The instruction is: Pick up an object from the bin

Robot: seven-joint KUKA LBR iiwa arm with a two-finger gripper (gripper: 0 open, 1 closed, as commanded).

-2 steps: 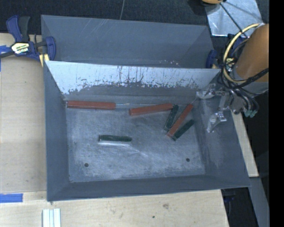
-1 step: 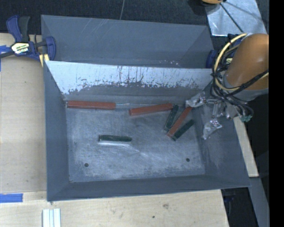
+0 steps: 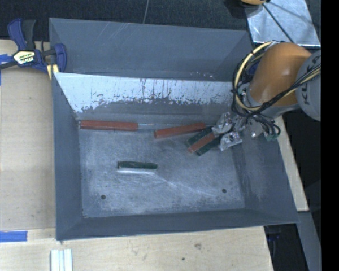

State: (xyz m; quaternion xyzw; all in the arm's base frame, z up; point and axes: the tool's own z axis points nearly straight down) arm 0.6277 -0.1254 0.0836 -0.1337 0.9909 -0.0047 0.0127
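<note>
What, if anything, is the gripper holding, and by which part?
The gripper appears to hold a short green and red-brown bar by its right end, near the right wall of the bin; the bar's left end sticks out free.

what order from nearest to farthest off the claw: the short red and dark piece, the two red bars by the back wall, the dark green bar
1. Short red and dark piece, right beside the claw, on the bin's right.
2. Middle red bar, by the back wall.
3. Dark green bar, on the floor, centre-left.
4. Left red bar, back left.
</note>
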